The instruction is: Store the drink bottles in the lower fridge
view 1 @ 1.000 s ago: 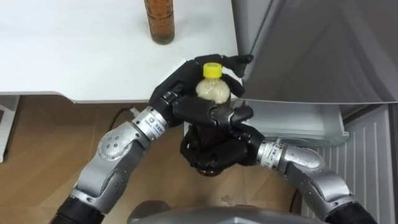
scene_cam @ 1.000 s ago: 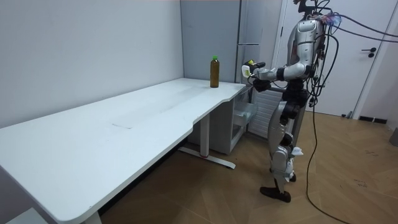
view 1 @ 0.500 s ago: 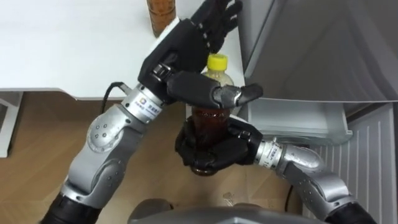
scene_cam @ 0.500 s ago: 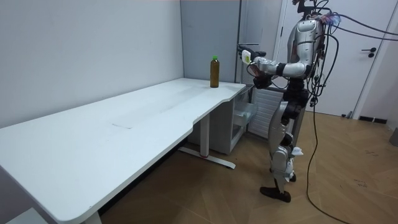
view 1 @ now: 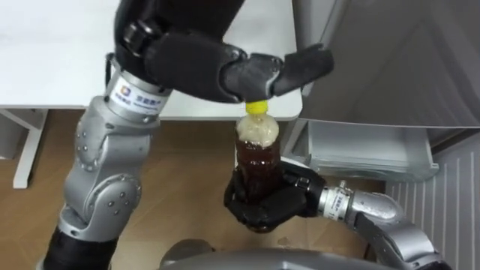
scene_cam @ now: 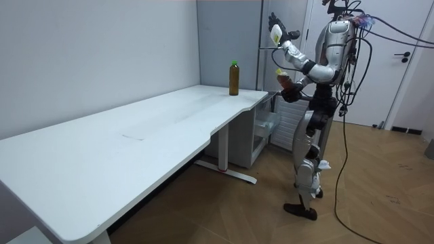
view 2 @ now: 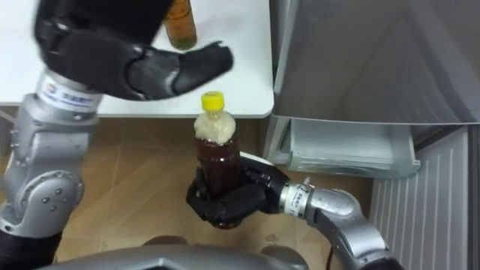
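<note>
Right hand [view 1: 264,208] grasps yellow-capped tea bottle [view 1: 257,154] upright by its lower body, beside the fridge [view 1: 390,67]. Left hand [view 1: 202,64] released, fingers straight, above the cap. Green-capped bottle [scene_cam: 234,78] stands on the surface [view 1: 60,67].

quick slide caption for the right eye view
Right robot hand grips a yellow-capped brown drink bottle upright; left robot hand open above it

Nothing here can be read in full. A white band [view 1: 135,96] on the wrist below the left hand [view 1: 195,56] carries a small round mark and a line of dark print, too fine to make out. The yellow-capped bottle [view 1: 257,161] clasped in the right hand [view 1: 264,208] shows no legible wording. The second bottle [view 2: 180,22], near the right edge of the tabletop [view 2: 244,90], has no wrapper to read.
</note>
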